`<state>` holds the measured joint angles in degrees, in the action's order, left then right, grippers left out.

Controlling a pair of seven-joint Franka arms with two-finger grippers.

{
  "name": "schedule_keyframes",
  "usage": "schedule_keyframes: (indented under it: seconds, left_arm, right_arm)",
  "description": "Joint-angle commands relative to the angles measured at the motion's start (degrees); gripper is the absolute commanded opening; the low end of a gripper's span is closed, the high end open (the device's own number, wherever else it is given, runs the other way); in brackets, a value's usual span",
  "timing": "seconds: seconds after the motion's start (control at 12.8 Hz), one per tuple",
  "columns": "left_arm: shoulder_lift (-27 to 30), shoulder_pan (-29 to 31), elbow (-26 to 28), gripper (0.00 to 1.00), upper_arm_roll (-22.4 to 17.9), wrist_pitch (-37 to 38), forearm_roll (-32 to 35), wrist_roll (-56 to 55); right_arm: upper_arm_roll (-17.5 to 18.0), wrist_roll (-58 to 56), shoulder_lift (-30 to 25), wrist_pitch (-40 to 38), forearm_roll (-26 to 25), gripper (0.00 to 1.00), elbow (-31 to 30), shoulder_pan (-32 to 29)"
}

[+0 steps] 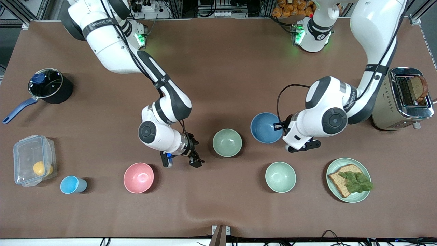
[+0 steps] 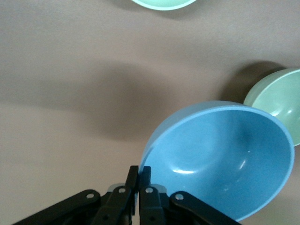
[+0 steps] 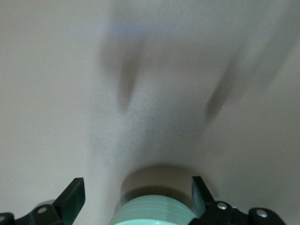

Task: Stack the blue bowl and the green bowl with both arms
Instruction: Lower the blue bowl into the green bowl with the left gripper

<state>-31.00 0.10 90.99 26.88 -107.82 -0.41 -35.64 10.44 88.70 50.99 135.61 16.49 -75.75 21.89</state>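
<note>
- Risk first: our left gripper (image 2: 139, 187) pinches only the rim of the blue bowl (image 1: 266, 127), tilted above the table; it could slip.
- Our right gripper (image 1: 181, 162), fingers wide apart, hovers beside the green bowl (image 1: 227, 142), a matte sage bowl just beside the blue one.

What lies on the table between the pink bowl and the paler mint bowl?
Nothing: in the front view only bare brown cloth lies between the pink bowl and the paler mint bowl.
</note>
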Motion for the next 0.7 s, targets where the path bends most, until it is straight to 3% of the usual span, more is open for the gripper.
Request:
schedule_keyframes:
  seconds: [0.0, 0.62]
  left_arm:
    - [-1.69, -2.2, -2.48, 0.0, -0.08, -1.51, -1.26, -3.46]
    - [-6.52, -8.79, -4.95, 0.0, -0.34, -10.03, -1.18, -13.4]
  right_arm:
    - [0.02, 1.56, 2.45, 0.35, 0.65, 1.0, 2.71, 1.83]
    - [-0.16, 2.7, 4.12, 3.43, 0.04, 1.0, 2.19, 3.94]
